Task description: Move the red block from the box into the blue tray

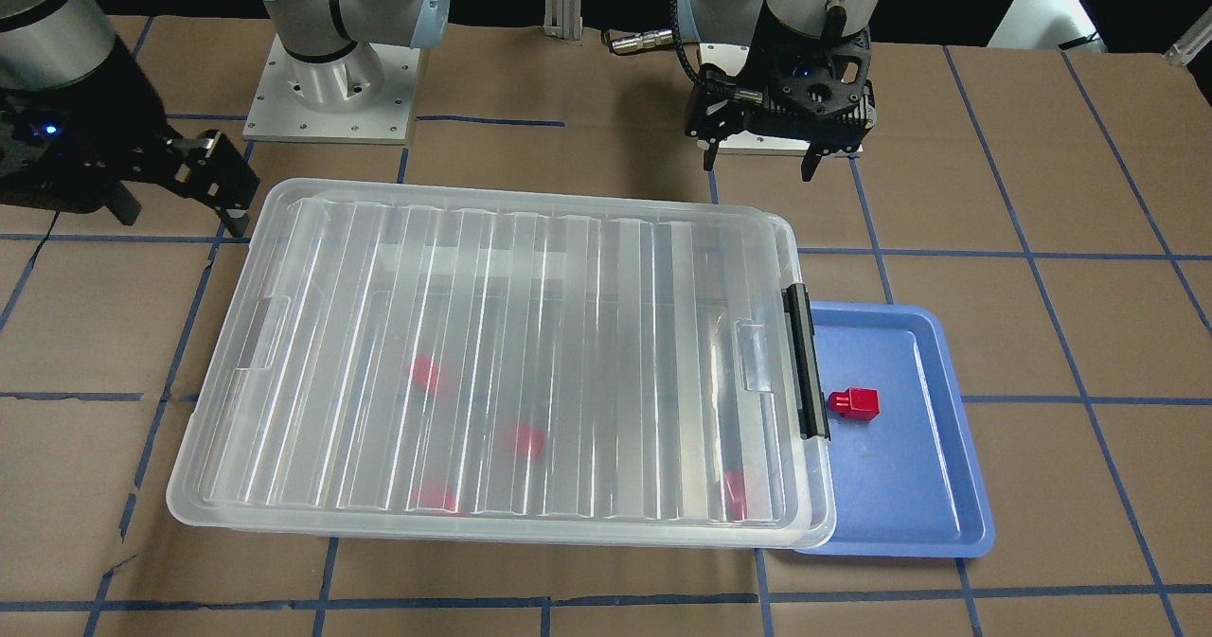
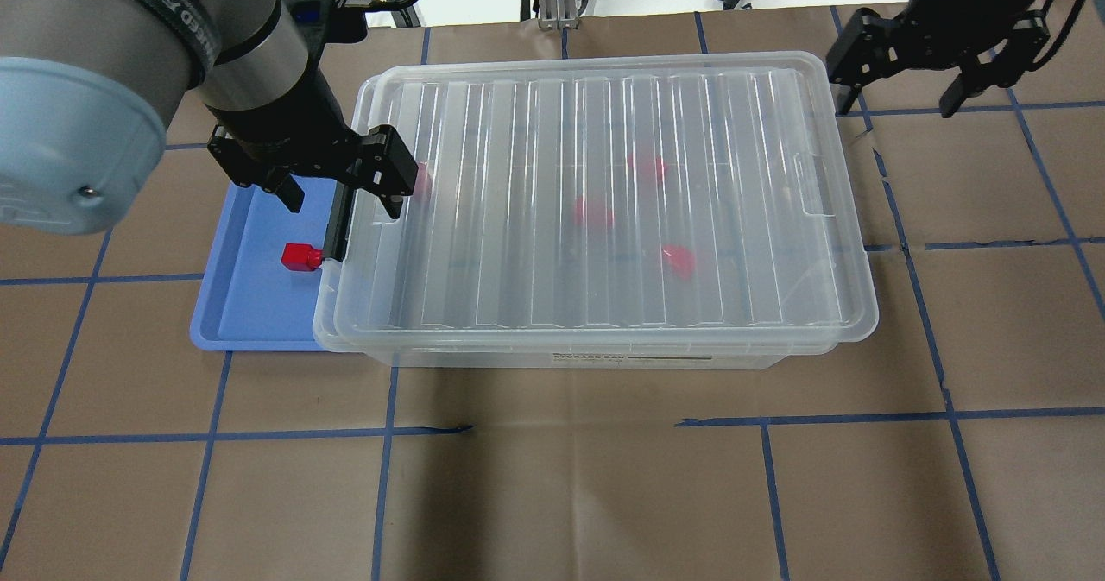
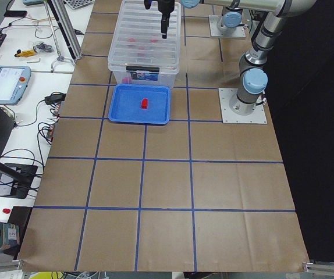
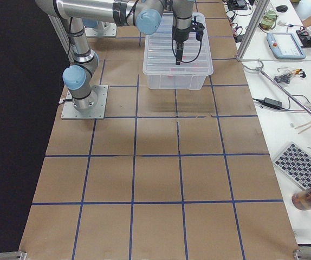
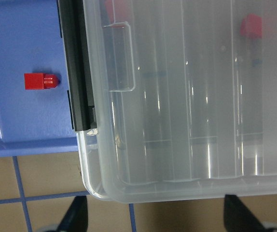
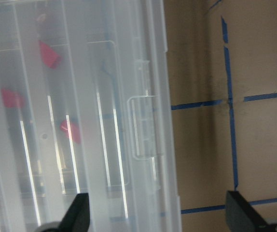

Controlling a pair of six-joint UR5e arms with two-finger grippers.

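— Starting at the left, what's that arm up to?

— The left gripper [image 1: 759, 162] hangs above the spot where tray and bin meet, jaws spread, nothing in them. Below it the red block [image 2: 299, 257] lies on its side in the blue tray [image 2: 250, 309], just beside the black latch bar [image 1: 807, 362].

— So it's placed?

— I'd say so. The box [image 2: 604, 358] has its ribbed lid [image 2: 691, 132] on, with four more red blocks [image 1: 523, 440] blurred underneath. Its latch end overhangs the tray's edge, probably to keep the carry short.

— And further right?

— The right gripper [image 2: 893, 102] is off the bin's far corner, fingers apart, empty, out of the way.

— The surroundings?

— Brown paper [image 2: 552, 495] taped in a blue grid, and a bench along one side with cables and a handheld screen [image 3: 7, 82].
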